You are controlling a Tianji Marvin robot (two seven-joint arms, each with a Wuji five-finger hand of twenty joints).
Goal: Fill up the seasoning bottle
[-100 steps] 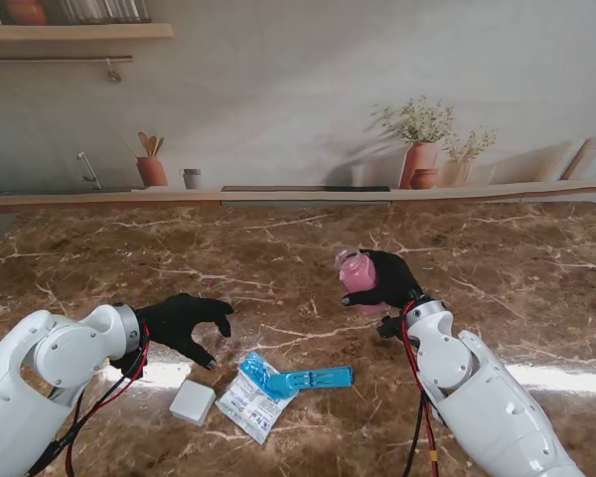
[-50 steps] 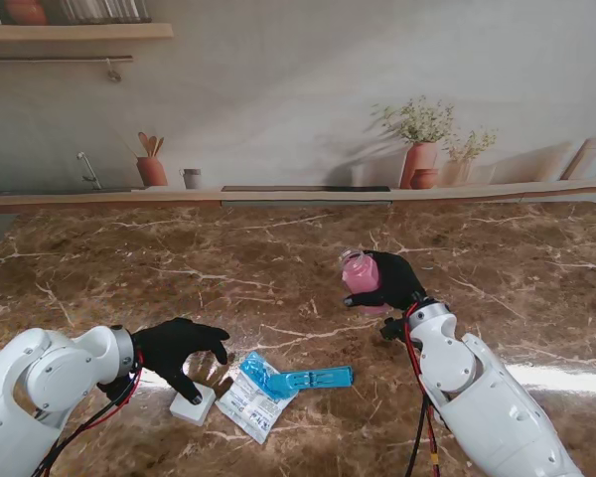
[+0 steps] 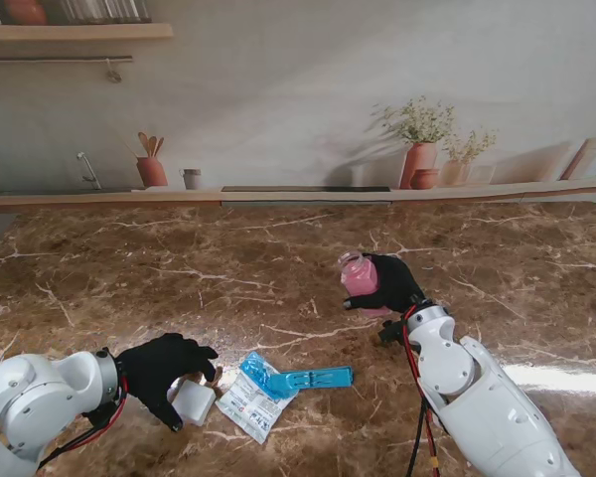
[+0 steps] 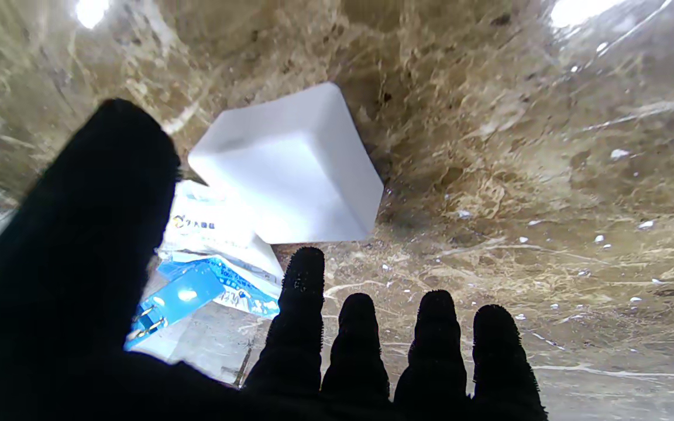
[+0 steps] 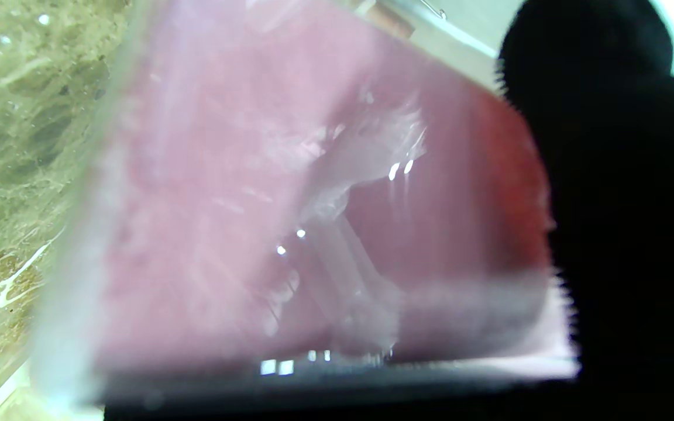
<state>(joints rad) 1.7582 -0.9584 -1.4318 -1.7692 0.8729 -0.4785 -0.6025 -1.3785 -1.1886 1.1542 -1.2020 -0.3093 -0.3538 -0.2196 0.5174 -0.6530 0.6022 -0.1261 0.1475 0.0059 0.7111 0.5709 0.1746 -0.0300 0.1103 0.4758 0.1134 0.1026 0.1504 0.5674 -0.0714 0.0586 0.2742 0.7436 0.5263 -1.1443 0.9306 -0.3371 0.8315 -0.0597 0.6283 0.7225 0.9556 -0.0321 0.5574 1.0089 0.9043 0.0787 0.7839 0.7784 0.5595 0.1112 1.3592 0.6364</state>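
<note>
Seasoning bottle (image 3: 359,277), pink, is gripped by the right hand (image 3: 389,282); left hand (image 3: 164,370) spreads open-fingered over the white lid (image 3: 193,402).

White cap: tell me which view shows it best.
The left wrist view: the white cap fills the middle, sharp, edges clear, just beyond the left robot hand's fingertips. The stand view shows it small and partly hidden by that robot hand, beside the packet. The right wrist view misses it.
</note>
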